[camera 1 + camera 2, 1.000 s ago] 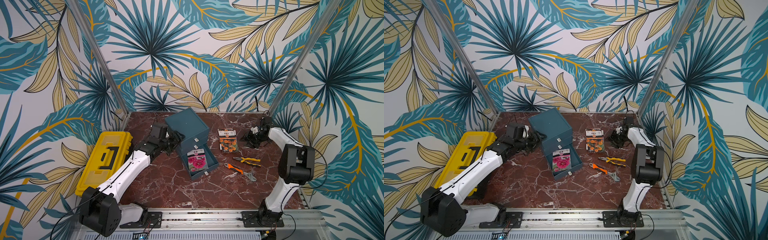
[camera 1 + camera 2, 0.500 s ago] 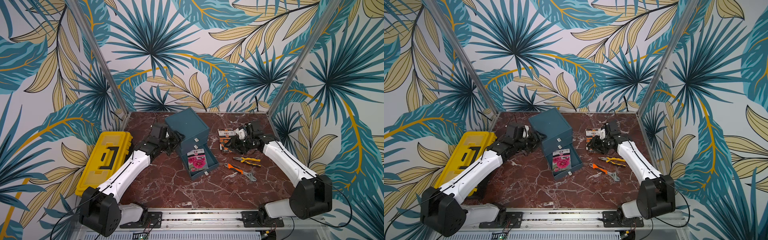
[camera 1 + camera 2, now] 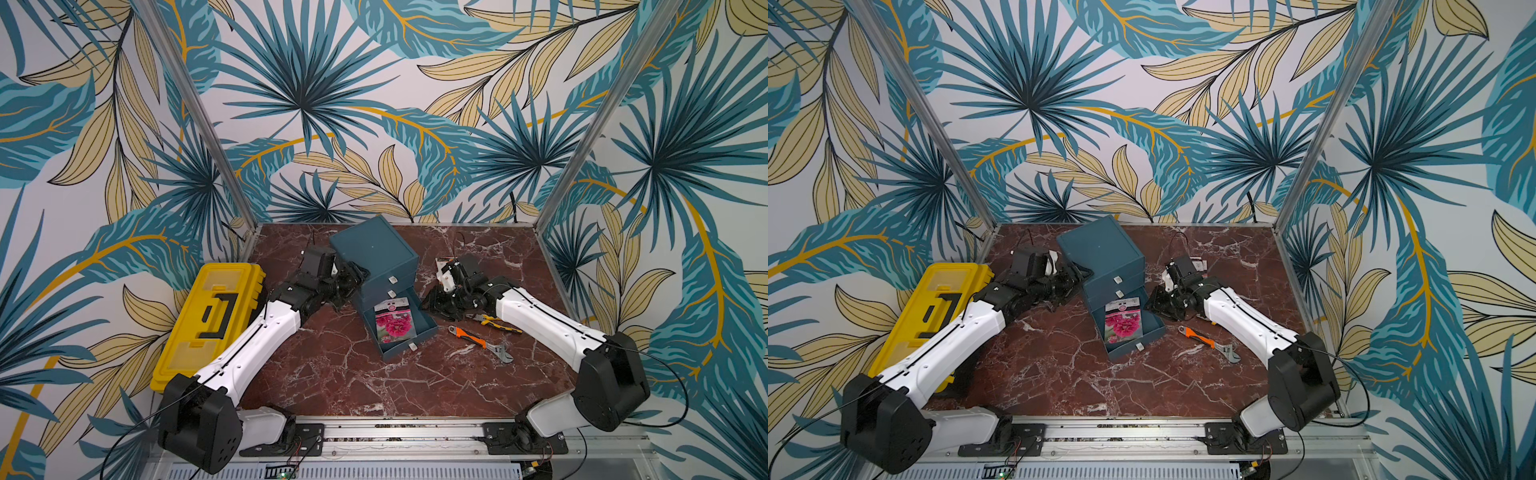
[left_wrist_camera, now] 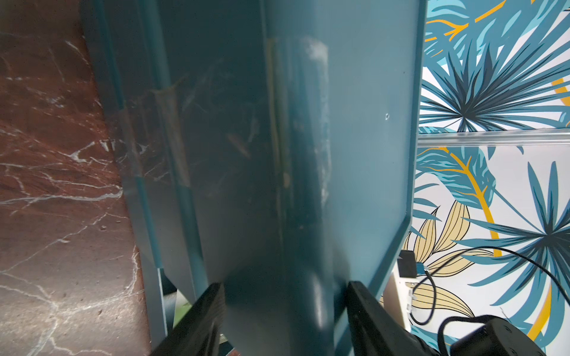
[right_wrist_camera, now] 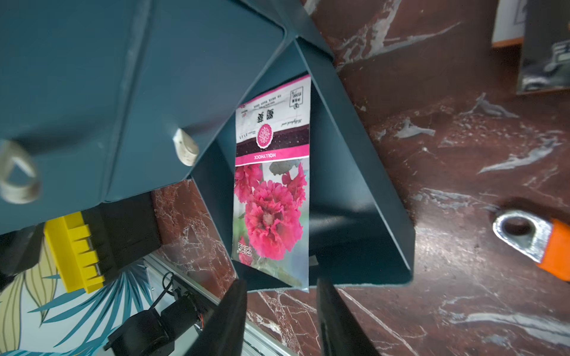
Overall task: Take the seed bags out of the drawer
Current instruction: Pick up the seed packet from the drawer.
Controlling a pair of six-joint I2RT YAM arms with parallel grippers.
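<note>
A teal drawer cabinet (image 3: 374, 249) (image 3: 1100, 247) stands mid-table with its bottom drawer (image 3: 409, 349) (image 5: 354, 185) pulled out. One seed bag (image 3: 395, 324) (image 3: 1122, 322) (image 5: 271, 197), printed with pink flowers, lies tilted in that drawer. My left gripper (image 3: 355, 276) (image 4: 283, 285) is part open at the cabinet's left rear corner. Above the drawer's right wall, my right gripper (image 3: 428, 303) (image 5: 280, 286) is open and empty, its fingers pointing at the bag's near edge. Another seed bag (image 3: 1198, 262) lies on the table behind the right wrist, mostly covered by the arm.
A yellow toolbox (image 3: 212, 316) sits at the table's left edge beside my left arm. An orange-handled wrench (image 3: 478, 340) (image 5: 524, 234) lies right of the drawer. Yellow-handled pliers (image 3: 498, 322) lie under my right forearm.
My right arm has swung from the back right corner across the table to the drawer's right side, and its jaws have narrowed a little. The left arm and cabinet have stayed put.
</note>
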